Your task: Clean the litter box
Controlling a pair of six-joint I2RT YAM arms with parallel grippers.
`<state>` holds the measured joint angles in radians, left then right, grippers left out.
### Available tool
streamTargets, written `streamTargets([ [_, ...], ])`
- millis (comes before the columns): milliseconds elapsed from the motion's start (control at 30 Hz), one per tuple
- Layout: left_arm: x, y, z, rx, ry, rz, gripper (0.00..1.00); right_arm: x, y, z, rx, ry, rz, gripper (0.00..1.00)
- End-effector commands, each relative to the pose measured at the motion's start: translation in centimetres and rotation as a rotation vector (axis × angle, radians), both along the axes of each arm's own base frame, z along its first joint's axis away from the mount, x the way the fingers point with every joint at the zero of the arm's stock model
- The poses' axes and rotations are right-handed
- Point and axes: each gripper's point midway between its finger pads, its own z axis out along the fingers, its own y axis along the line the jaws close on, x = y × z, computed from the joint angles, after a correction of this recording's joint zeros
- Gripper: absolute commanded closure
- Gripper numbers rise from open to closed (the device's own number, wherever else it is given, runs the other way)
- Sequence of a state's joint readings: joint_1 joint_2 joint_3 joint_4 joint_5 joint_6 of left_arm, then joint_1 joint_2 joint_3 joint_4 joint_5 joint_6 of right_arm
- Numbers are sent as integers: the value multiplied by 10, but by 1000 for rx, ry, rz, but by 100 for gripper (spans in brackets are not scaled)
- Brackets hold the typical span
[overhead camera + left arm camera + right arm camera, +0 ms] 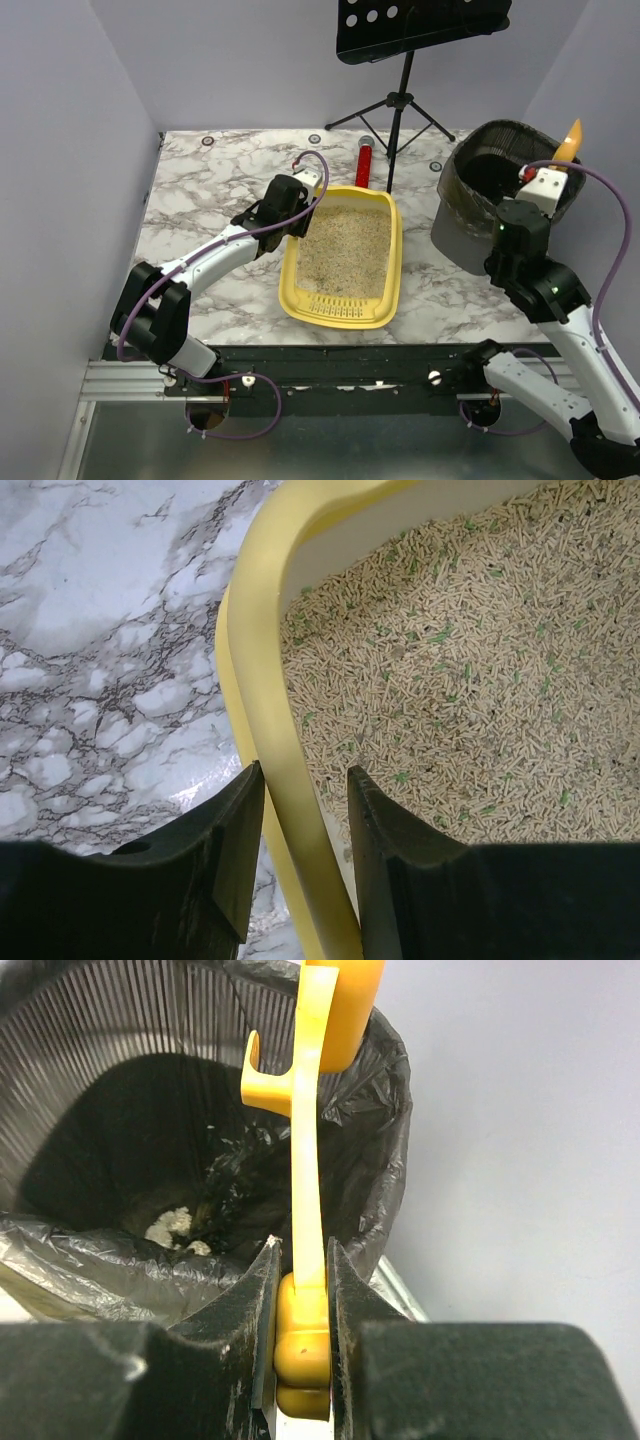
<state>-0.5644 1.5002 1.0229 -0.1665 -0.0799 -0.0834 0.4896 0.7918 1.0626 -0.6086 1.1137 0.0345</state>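
The yellow litter box (393,262) lies mid-table, filled with beige pellet litter (470,680). My left gripper (299,226) sits at its far left corner. In the left wrist view the box's left rim (262,640) passes between the fingers, one outside the wall and one inside over the litter, and the left gripper (305,770) is not yet shut on that rim. My right gripper (546,186) hovers over the black mesh bin (468,218), shut on the handle of the orange-yellow scoop (310,1110), which points up and away over the bin's opening (120,1050).
White clumps (168,1225) lie on the dark liner at the bin's bottom. A red cylinder (364,165) stands just behind the litter box. A black music stand (400,90) rises at the back. The bin stands near the table's right edge.
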Motion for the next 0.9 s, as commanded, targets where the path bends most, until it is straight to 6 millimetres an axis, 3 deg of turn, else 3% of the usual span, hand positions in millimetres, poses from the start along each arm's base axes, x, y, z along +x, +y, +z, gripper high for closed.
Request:
streamTargets([
  [0, -9, 13, -18, 50, 60, 40, 54, -11, 0, 19, 126, -120, 26, 99],
  [100, -9, 13, -19, 47, 64, 46, 54, -20, 0, 25, 188, -174, 60, 99],
  [333, -11, 14, -17, 32, 68, 62, 55, -19, 42, 44, 391, -242, 319, 99],
  [533, -11, 14, -13, 15, 69, 85, 55, -30, 57, 61, 548, -325, 406, 99],
  [867, -14, 14, -17, 1, 92, 105, 55, -36, 166, 58, 730, -137, 938, 99],
])
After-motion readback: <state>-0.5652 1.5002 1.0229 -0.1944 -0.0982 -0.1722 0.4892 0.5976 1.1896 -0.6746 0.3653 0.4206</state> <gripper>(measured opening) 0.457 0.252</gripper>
